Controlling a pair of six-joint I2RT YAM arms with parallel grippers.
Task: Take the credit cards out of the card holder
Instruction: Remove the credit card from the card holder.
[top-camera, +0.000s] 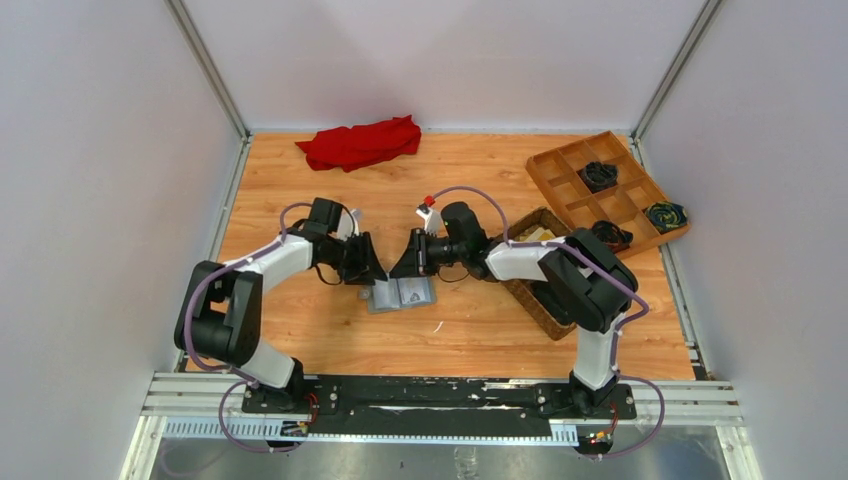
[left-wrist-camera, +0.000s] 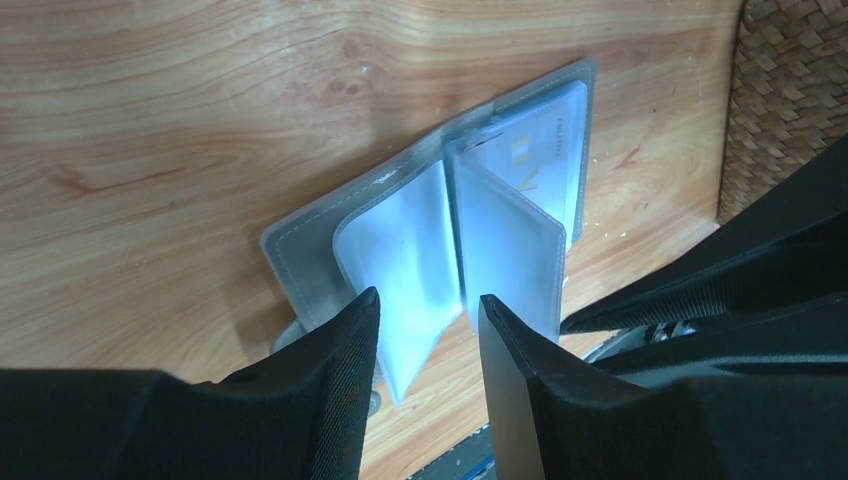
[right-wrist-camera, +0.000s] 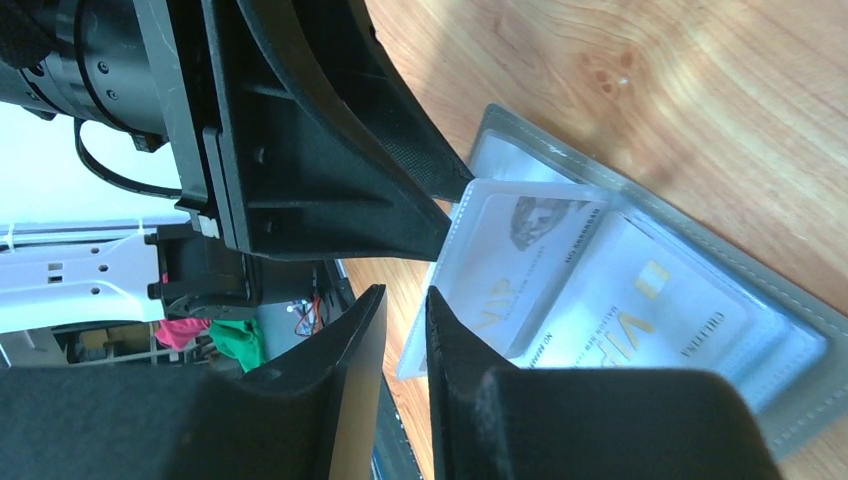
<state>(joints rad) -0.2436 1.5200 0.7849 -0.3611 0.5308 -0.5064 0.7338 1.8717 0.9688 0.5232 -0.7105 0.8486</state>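
Observation:
The grey card holder (top-camera: 402, 294) lies open on the wooden table between my two grippers. In the left wrist view its clear inner sleeves (left-wrist-camera: 420, 240) stand up, and a pale card with gold lettering (left-wrist-camera: 540, 160) sits inside one. My left gripper (left-wrist-camera: 425, 297) is open, its fingers either side of the sleeves' lower edge. In the right wrist view one pale card (right-wrist-camera: 520, 270) sits in a raised sleeve and another (right-wrist-camera: 660, 310) in the flat sleeve. My right gripper (right-wrist-camera: 405, 292) has a narrow gap and holds nothing, just beside the raised sleeve's corner.
A brown woven basket (top-camera: 535, 290) stands right of the card holder, under my right arm; it also shows in the left wrist view (left-wrist-camera: 790, 90). A wooden divided tray (top-camera: 610, 190) sits at the back right. A red cloth (top-camera: 360, 142) lies at the back.

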